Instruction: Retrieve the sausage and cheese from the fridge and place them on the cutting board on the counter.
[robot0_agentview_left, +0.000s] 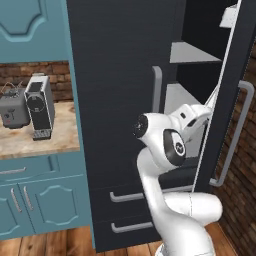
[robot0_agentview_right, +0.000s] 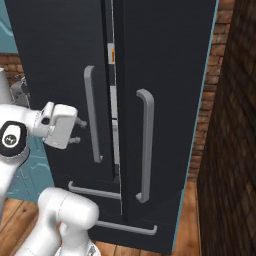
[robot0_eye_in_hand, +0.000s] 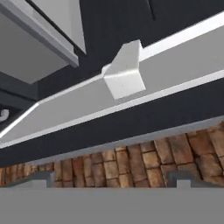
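The fridge (robot0_agentview_left: 120, 100) fills the middle of the left base view, a tall black cabinet with its right door (robot0_agentview_left: 235, 90) swung open toward 3 o'clock. In the gap between the doors pale grey shelves (robot0_agentview_left: 192, 52) show, one above another, with something orange on the upper one. Two drawers with grey bar handles (robot0_agentview_left: 131, 227) sit at the bottom of the fridge. The white arm (robot0_agentview_left: 170, 145) rises from 5 o'clock and reaches in front of that gap at about the height of the lower shelf.

In the right base view the hand (robot0_agentview_right: 59, 125) sits at 9 o'clock, just beside the left door's long handle (robot0_agentview_right: 91, 115).

In the hand view the two grey fingertips (robot0_eye_in_hand: 183, 179) stand far apart at the bottom edge, so the jaws are wide apart with nothing between them. Beyond them run the edge of the open door and a brick wall (robot0_eye_in_hand: 144, 164).

At 9 o'clock in the left base view, the table (robot0_agentview_left: 45, 137) carries a coffee machine (robot0_agentview_left: 40, 106) and a toaster (robot0_agentview_left: 14, 111), above teal cabinets (robot0_agentview_left: 40, 200).
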